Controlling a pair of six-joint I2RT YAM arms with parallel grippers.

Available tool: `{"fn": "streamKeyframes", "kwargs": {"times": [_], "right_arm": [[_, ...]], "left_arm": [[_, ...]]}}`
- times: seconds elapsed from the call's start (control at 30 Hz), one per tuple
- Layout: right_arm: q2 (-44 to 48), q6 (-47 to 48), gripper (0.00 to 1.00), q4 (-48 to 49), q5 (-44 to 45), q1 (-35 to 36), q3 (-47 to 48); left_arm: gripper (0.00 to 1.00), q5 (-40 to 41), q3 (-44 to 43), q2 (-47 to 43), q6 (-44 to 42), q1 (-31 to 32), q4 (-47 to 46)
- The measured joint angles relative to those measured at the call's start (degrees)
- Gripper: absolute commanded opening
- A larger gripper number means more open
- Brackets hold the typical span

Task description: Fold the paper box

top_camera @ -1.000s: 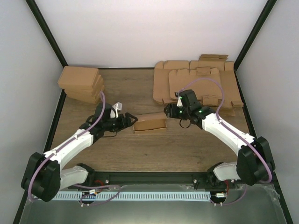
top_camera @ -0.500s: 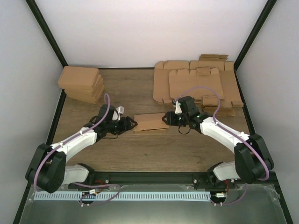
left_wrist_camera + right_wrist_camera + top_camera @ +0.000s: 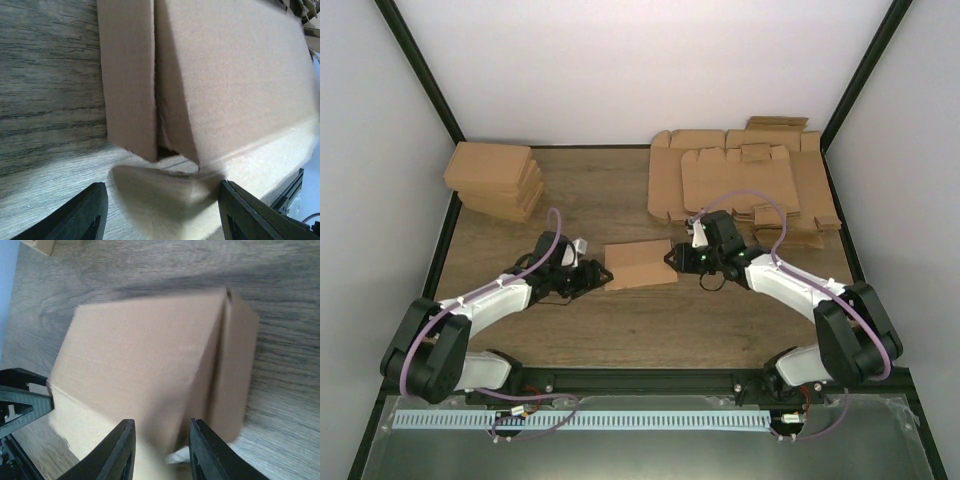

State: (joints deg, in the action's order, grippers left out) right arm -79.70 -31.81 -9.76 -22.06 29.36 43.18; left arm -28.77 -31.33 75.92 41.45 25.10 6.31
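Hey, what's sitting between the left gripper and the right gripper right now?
The paper box, lying on the wooden table between the left gripper and right gripper, as the top view shows.

A brown wood-grain surface (image 3: 650, 320) fills the floor of a box-like enclosure. A plain white back wall (image 3: 640, 70) rises behind it, with pale grey-white side walls on the left (image 3: 370, 200) and right (image 3: 920, 150). Slanting black corner posts (image 3: 422, 70) mark where the walls meet, and thin black edging runs along the surface's sides. At the near edge lie a black rail (image 3: 650, 378), a white slotted strip (image 3: 650, 420) and a grey metal sheet (image 3: 650, 455). The light is soft and even, and shadows are faint.
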Motion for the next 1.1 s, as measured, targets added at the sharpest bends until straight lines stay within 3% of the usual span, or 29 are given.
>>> {"fn": "streamKeyframes", "kwargs": {"times": [0.2, 0.53, 0.93, 1.03, 1.1], "right_arm": [[-0.35, -1.20, 0.34, -1.70, -0.68, 0.00, -0.31], [-0.81, -2.25, 0.33, -2.21, 0.15, 0.02, -0.37], [-3.28, -1.09, 0.31, 0.98, 1.03, 0.02, -4.81], [-3.28, -0.66, 0.36, 1.49, 1.01, 0.02, -5.03], [-3.26, -0.07, 0.44, 1.53, 1.07, 0.02, -5.03]], "left_arm": [[0.74, 0.57, -0.17, -1.90, -0.37, 0.00, 1.03], [0.75, 1.86, -2.21, -3.58, -1.55, 0.00, 1.97], [0.70, 3.32, -1.07, 3.54, -4.07, 0.00, 0.39], [0.71, 3.45, -0.57, 3.74, -4.24, 0.00, 0.35], [0.73, 3.76, -0.57, 3.28, -4.44, 0.00, 0.33]]}}
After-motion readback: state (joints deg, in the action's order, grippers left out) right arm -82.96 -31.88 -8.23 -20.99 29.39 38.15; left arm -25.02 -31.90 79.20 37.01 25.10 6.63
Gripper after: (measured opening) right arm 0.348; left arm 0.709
